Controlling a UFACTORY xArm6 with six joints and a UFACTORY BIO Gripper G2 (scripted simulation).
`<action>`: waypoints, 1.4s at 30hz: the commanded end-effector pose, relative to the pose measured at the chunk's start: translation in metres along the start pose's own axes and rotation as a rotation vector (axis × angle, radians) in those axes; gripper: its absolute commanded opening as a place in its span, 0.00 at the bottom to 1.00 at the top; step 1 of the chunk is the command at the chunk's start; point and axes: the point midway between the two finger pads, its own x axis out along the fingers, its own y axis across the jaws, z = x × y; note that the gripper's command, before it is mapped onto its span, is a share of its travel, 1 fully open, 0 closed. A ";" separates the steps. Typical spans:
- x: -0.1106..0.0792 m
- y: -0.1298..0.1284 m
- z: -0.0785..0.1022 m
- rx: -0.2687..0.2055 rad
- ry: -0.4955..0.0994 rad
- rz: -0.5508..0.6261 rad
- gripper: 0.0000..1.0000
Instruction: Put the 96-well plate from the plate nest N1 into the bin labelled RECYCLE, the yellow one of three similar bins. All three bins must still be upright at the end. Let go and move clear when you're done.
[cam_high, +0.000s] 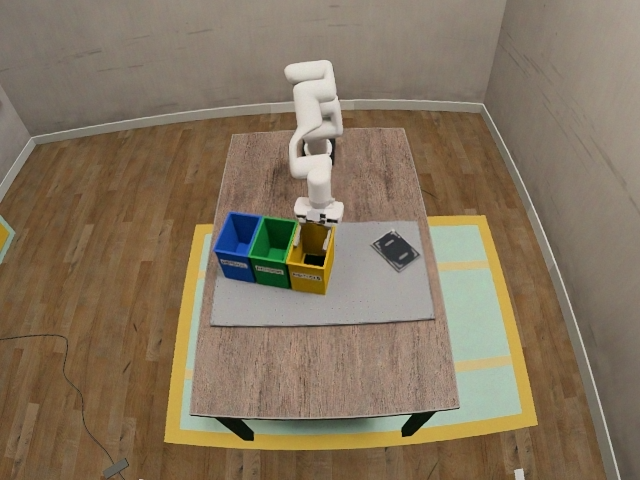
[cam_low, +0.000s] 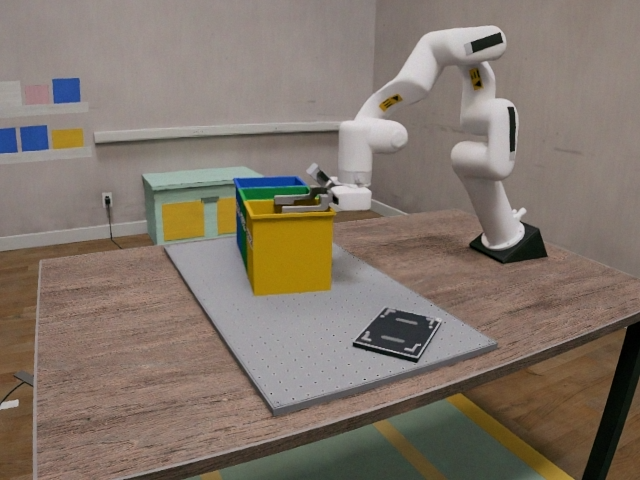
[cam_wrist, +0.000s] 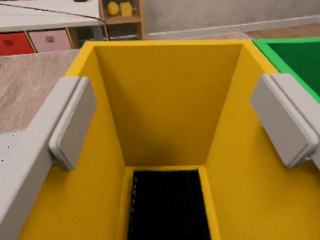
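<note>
Inside the yellow bin (cam_high: 310, 278) (cam_low: 292, 253) (cam_wrist: 167, 100) lies the black 96-well plate (cam_high: 313, 259) (cam_wrist: 168, 206).

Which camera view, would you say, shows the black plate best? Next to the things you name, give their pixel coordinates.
The wrist view: it looks down at a slant on the plate (cam_high: 313, 259) (cam_wrist: 167, 205) at the bottom of the yellow bin (cam_high: 307, 279) (cam_low: 292, 253) (cam_wrist: 167, 100). The top view shows only part; in the exterior view the bin hides it.
</note>
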 end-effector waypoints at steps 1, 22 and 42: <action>0.001 0.000 0.002 0.001 -0.004 0.000 0.18; 0.001 0.000 0.007 0.001 -0.004 0.000 0.18; 0.001 0.000 0.035 0.001 -0.004 0.000 0.18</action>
